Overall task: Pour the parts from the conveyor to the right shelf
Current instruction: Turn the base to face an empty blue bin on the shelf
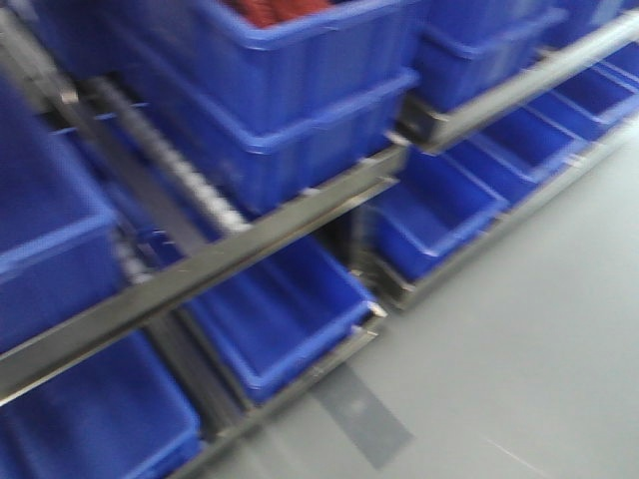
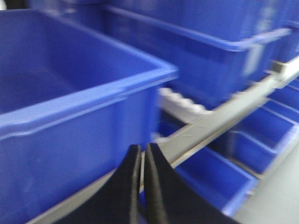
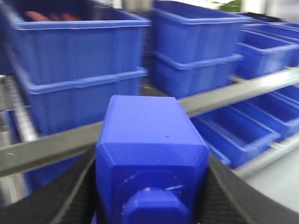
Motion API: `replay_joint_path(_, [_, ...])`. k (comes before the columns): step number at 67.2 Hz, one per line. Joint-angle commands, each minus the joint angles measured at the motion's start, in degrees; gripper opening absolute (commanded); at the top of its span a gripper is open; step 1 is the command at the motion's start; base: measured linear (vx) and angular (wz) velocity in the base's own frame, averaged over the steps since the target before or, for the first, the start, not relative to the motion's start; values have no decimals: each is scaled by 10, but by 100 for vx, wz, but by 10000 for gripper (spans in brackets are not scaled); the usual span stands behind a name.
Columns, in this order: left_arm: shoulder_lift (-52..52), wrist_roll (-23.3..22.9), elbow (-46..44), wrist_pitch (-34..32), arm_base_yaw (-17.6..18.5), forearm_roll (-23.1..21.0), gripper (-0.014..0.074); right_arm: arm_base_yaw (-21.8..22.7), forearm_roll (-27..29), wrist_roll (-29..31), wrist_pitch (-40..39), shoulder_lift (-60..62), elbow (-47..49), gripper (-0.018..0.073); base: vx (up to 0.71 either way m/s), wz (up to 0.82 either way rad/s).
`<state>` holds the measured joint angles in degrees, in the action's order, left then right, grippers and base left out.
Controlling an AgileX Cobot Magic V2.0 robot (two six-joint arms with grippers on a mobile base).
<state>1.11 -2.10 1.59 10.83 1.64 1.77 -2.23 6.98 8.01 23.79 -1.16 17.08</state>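
In the right wrist view my right gripper (image 3: pixel 150 186) is shut on the blue block part (image 3: pixel 149 149), its round stud facing the camera, black fingers (image 3: pixel 70 196) pressed on both sides. It hangs in front of the steel shelf rail (image 3: pixel 51 147). In the left wrist view my left gripper (image 2: pixel 142 161) is shut and empty, fingertips touching, in front of the shelf rail (image 2: pixel 210 126) and beside a large blue crate (image 2: pixel 70 112). The shelf (image 1: pixel 200 264) with white rollers (image 1: pixel 195 195) fills the front view. The conveyor is out of view.
Large blue crates (image 1: pixel 270 90) stand stacked on the shelf's upper lane, one holding red items (image 1: pixel 270 10). More crates (image 1: pixel 280 319) sit on the lower lane. Grey floor (image 1: pixel 519 339) lies to the right. All views are motion-blurred.
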Motion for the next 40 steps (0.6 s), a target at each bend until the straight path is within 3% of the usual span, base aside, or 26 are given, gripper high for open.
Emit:
replay_joint_path(1, [2,-4,-11,-40,3,-1,-6,0,1,3,-45,-9,14,-5,20,81])
replay_joint_path(40, [2,-4,-11,-40,3,-1,-6,0,1,3,-45,-9,14,-5,18,74])
